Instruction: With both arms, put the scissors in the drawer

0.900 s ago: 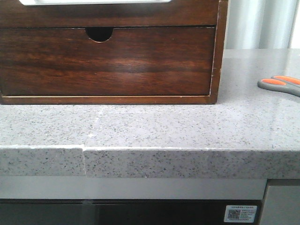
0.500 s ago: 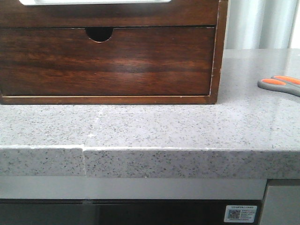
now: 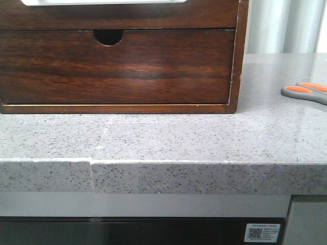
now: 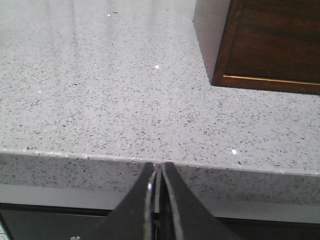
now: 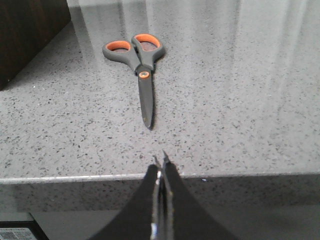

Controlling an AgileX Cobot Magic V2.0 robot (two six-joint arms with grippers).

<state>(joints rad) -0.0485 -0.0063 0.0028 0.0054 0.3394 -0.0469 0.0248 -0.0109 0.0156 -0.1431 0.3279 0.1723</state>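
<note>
The scissors [image 3: 305,92], grey handles with orange loops, lie flat on the stone counter at the right edge of the front view, to the right of the wooden box [image 3: 238,61]. In the right wrist view the scissors [image 5: 142,65] lie closed, blade tip toward my right gripper [image 5: 161,162], which is shut and empty just off the counter's front edge. The shallow dark drawer [image 3: 127,18] shows as a band along the top of the box, with a strip of white above it. My left gripper [image 4: 159,167] is shut and empty at the counter's front edge, left of the box corner [image 4: 270,45].
Below the shallow drawer is a taller drawer front [image 3: 117,66] with a half-round notch. The speckled grey counter [image 3: 168,138] has a seam near its front left edge. A dark side of the box [image 5: 25,30] stands left of the scissors.
</note>
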